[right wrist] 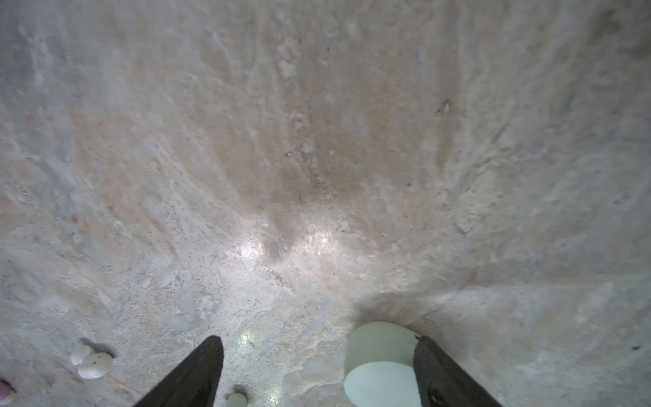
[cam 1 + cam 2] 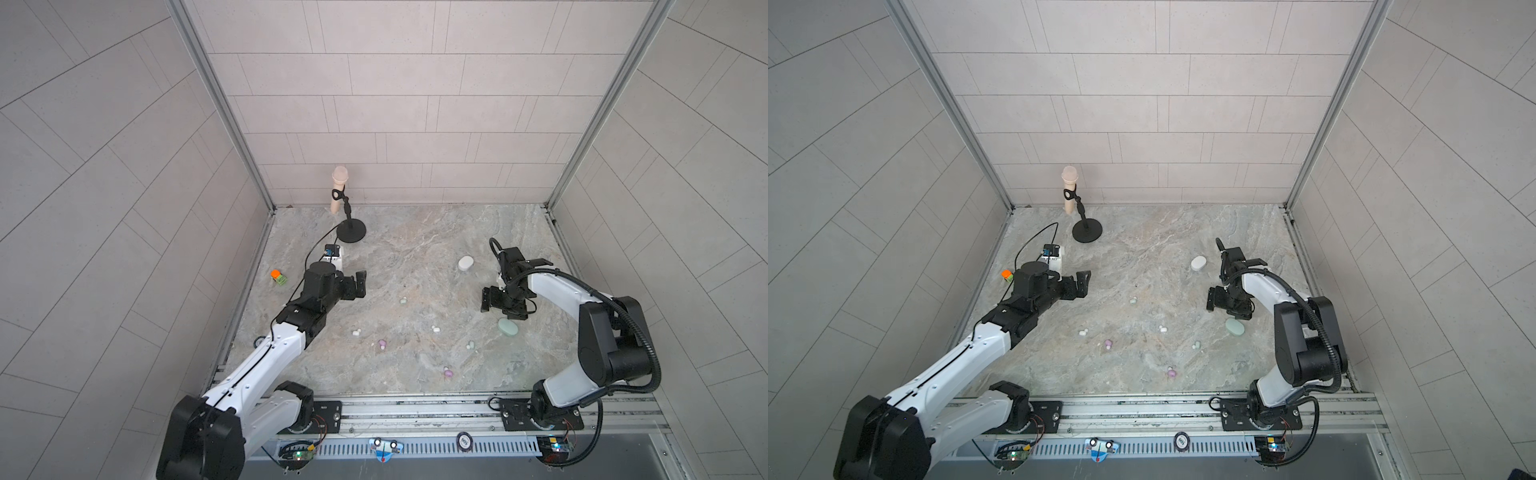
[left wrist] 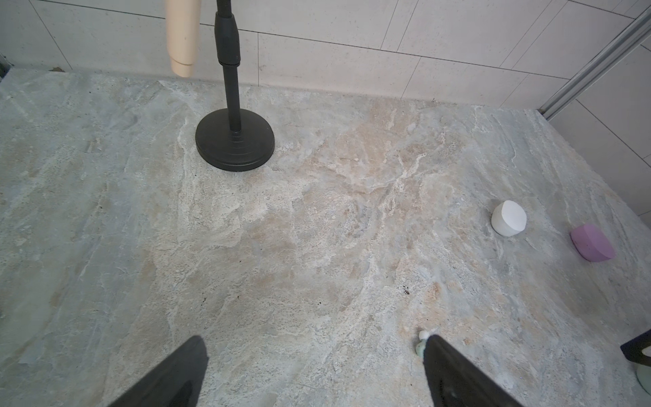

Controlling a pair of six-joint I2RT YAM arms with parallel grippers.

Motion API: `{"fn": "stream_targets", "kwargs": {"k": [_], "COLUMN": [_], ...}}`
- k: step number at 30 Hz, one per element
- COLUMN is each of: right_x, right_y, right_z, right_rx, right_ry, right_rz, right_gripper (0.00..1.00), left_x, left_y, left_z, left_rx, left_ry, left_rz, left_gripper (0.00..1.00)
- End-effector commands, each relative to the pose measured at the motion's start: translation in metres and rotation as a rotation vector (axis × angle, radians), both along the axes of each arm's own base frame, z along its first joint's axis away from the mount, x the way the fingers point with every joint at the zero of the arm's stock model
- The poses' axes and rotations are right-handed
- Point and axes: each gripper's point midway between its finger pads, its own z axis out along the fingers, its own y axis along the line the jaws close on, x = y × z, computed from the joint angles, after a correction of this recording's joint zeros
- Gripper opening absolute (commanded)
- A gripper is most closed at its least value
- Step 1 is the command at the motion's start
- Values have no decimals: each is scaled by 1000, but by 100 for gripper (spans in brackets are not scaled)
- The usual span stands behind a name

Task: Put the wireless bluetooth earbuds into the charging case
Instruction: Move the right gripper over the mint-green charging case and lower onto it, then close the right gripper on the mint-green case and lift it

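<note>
Wireless bluetooth earbuds [image 2: 435, 328]: six, white, mint, lilac; loose on table [image 2: 415, 257], on left-arm side of mint charging case [image 2: 508, 327]. Right gripper [image 1: 317, 341]: fingers spread, nothing grasped, one just beside that case. Left gripper [image 3: 313, 340]: fingers spread, empty, well apart from case

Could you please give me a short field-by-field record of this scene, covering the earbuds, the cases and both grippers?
Earbuds: six, loose on the table; white earbuds, mint earbuds, lilac earbuds
Cases: white case, mint case, lilac case; all appear shut
Left gripper: jaws open, holding nothing
Right gripper: jaws open, mint case between them beside one jaw, not gripped
Clutter: microphone stand at back, small orange-green block at left edge
</note>
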Motion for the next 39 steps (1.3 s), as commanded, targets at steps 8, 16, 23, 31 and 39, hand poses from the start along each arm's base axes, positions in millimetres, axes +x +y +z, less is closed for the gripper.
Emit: {"fn": "stream_targets", "kwargs": {"k": [8,16,23,31,39], "right_x": [-50,-39,-36,-40,-40], "right_y": [-45,-36,-32,-28,-31], "right_z": [30,9,-6,-18,-16], "right_rx": [-201,-138,-122,-89,-80], "right_ry": [101,55,49,29,-1], "right_rz": [-210,-296,-293,-341,-371], "right_gripper": [92,92,93,86,82], "left_x": [0,-1,-1,-1,-1], "left_y": [-7,-10,-11,-11,-11], "left_z": [7,8,9,8,8], "left_rx": [-12,-14,-17,-17,-16], "left_ry": [-6,-6,-8,-6,-5], "left_rz": [-18,-29,-32,-31,-31], "left_gripper": [100,100,100,100,100]}}
